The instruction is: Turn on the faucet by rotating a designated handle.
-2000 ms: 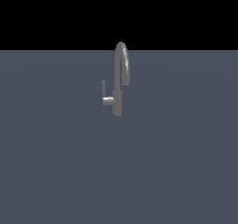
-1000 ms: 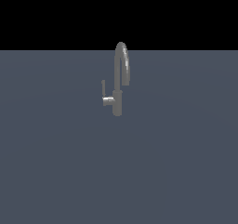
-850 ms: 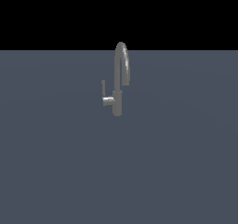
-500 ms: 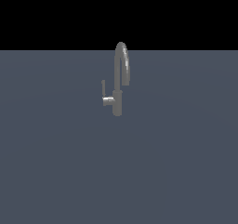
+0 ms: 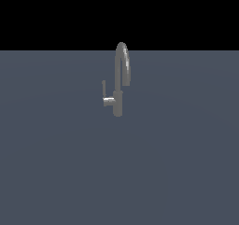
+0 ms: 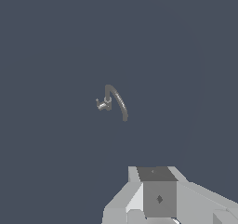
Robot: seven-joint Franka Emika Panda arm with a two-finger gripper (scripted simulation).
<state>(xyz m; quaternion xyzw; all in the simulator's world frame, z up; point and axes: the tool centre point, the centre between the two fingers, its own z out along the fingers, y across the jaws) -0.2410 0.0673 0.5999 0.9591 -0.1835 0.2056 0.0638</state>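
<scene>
The small slim grey metallic faucet (image 5: 118, 95), with its upright cylindrical body and tall arched gooseneck spout, stands alone near the middle of the flat slate-grey worktop (image 5: 56, 172). In the exterior view, no arm appears. On the exterior view's left of the body sits the thin grey L-shaped handle (image 5: 105, 94): a short horizontal stub off the body, ending in a slender rod that points up.

In the wrist view the faucet (image 6: 114, 102) looks tiny and well apart from the camera, so the arm hangs far above it. Only the pale grey block of the tool's housing (image 6: 158, 197) shows at the picture's edge (the fingers themselves are out of frame), so I cannot tell whether the tool is released or clenched; it is grasping nothing near the faucet.

The handle is likely stiff metal, smooth and somewhat slippery, pivoting about its stub and not lifting free. The upright rod looks like the best place to take hold or push, high up and far from the pivot for leverage, keeping clear of the spout. Being so thin, it could easily slip out from between the fingers.
</scene>
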